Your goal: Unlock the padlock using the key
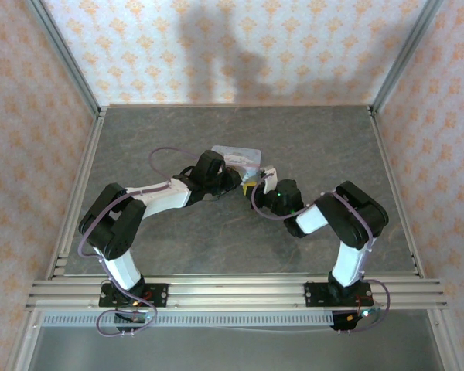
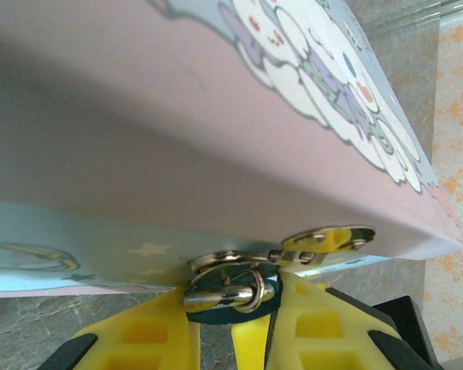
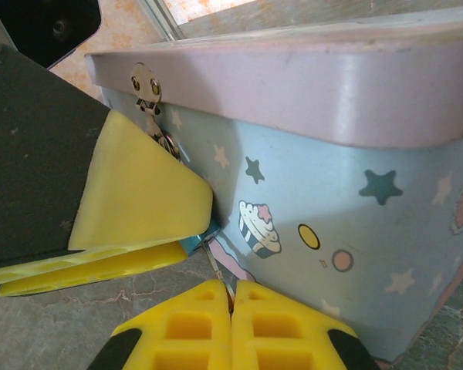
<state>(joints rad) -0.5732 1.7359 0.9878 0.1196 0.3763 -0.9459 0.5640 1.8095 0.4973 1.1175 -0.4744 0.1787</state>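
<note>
Teal padlock (image 2: pixel 230 301) hangs from the metal hasp (image 2: pixel 316 240) on the front wall of a pale blue cartoon tin (image 2: pixel 177 154), just under its pinkish lid (image 3: pixel 293 85). Left gripper (image 2: pixel 233 307) is clamped on the padlock, one yellow finger on each side of the body. The shackle passes through the hasp loop (looks latched, can't confirm). Right gripper (image 3: pixel 231 299) has its fingers pressed together, pinching the thin silvery key (image 3: pixel 216 266) between the tips. The key sticks out toward the padlock, its tip at or just beside the teal body. Contact is unclear, and the keyhole is hidden behind the left gripper's yellow finger. From the top view, the tin sits mid-desk (image 1: pixel 216 247), slightly far of centre. Both arms reach in from the near edge, and the grippers meet at the tin's near side. The desk is grey and stone-patterned.
</note>
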